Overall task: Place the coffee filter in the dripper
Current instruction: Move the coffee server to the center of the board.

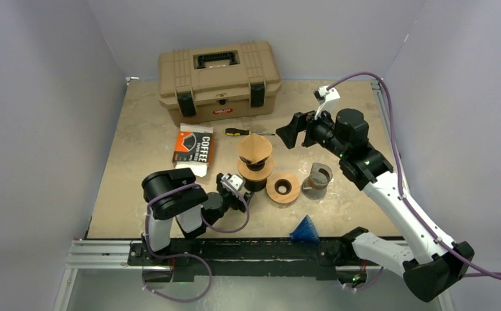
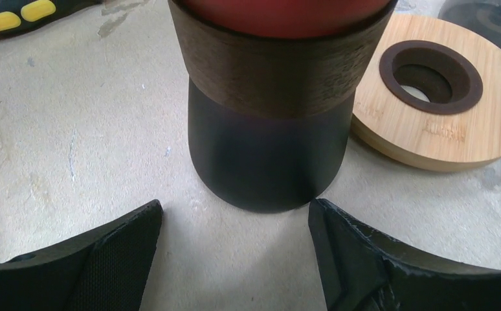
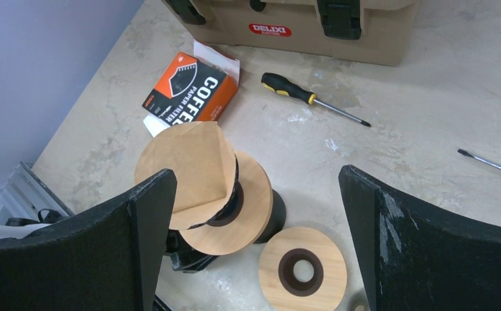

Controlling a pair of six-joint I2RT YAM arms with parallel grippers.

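The dripper (image 1: 256, 173) is a wooden disc with a black funnel on a dark cylinder base. A brown paper coffee filter (image 1: 254, 149) sits in its funnel and sticks up above the rim; it also shows in the right wrist view (image 3: 186, 162). My left gripper (image 1: 235, 188) is open and low on the table, its jaws on either side in front of the dripper's dark base (image 2: 267, 155), not touching it. My right gripper (image 1: 290, 133) is open and empty, raised above and to the right of the filter, apart from it. It looks down on the dripper (image 3: 248, 214).
A second wooden ring (image 1: 283, 188) lies right of the dripper, with a grey cup (image 1: 317, 179) beyond. A coffee filter box (image 1: 193, 146), a yellow-black screwdriver (image 1: 248, 132) and a tan toolbox (image 1: 219, 78) are behind. A blue cone (image 1: 306, 230) sits near the front edge. A red screwdriver (image 3: 494, 165) lies at right.
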